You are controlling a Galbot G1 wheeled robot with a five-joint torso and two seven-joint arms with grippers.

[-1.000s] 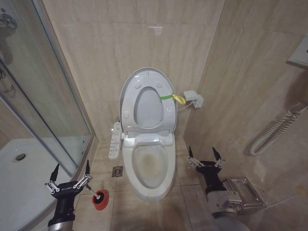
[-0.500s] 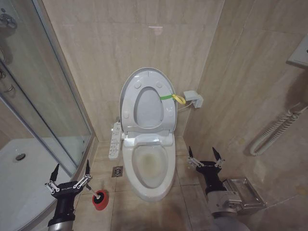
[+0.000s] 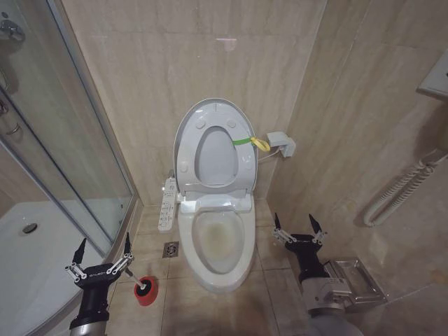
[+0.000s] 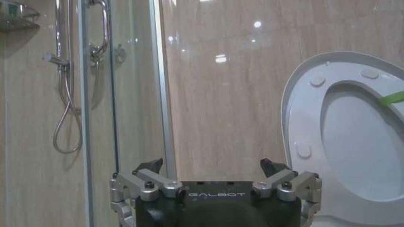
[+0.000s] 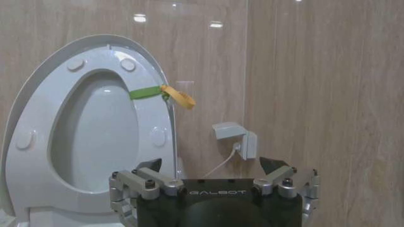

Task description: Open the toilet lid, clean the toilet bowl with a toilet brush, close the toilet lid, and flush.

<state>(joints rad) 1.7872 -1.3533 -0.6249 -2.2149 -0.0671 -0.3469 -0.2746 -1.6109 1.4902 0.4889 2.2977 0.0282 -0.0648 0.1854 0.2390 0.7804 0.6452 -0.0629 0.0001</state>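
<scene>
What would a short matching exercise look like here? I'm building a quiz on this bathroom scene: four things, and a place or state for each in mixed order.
Things:
1. toilet lid
2. toilet bowl
3. toilet brush
4. left gripper

Places or states:
A. open, near the shower tray
B. raised against the wall
C. yellowish stains inside
D. in a red holder on the floor

Pairs: 1-B, 2-C, 3-D, 4-A

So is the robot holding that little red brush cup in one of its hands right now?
No, the red cup sits on the floor beside the open, empty left hand, and the right hand is open and empty too.
</scene>
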